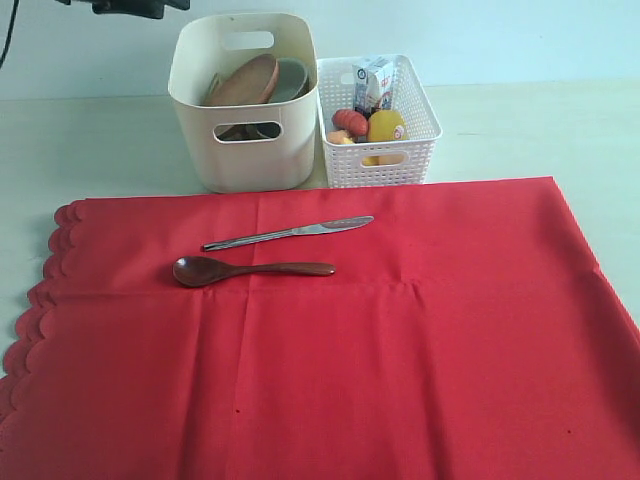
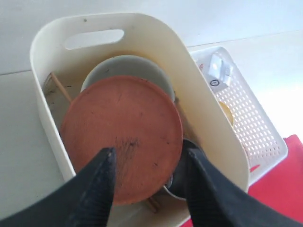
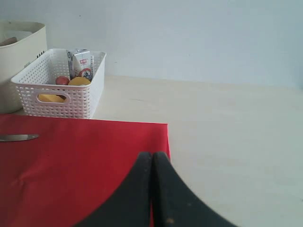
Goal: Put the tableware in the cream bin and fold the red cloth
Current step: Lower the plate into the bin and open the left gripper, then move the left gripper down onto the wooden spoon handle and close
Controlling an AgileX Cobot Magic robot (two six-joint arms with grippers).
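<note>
Exterior view: the cream bin (image 1: 250,165) stands on the pale surface (image 1: 100,140), just past the far edge of the red cloth (image 1: 400,350)
Cloth state: the red cloth lies spread flat and unfolded in front of the cream bin, its scalloped edge on the left of the exterior view, with a few soft creases across it
Wooden plate (image 2: 120,137): inside the cream bin, tilted, leaning over the bowl
Bowl (image 2: 128,66): pale, inside the cream bin, behind the wooden plate and mostly covered by it
Chopsticks (image 2: 60,87): inside the cream bin, leaning at its inner wall beside the wooden plate; only part shows
Steel knife (image 1: 290,232): outside the cream bin, lying on the red cloth just in front of it
Dark spoon (image 1: 250,270): on the red cloth, farther from the cream bin than the steel knife, roughly parallel to the knife and not touching it
White lattice basket (image 1: 420,150): just beside the cream bin, holding a milk carton (image 1: 377,85) and toy food (image 1: 385,127)
Left gripper (image 2: 149,156): hovers over the cream bin's opening above the wooden plate, jaws spread apart, nothing clamped between them
Right gripper (image 3: 152,156): fingers pressed together on nothing, low over the red cloth's edge, well apart from the cream bin, in front of the basket and to its right
</note>
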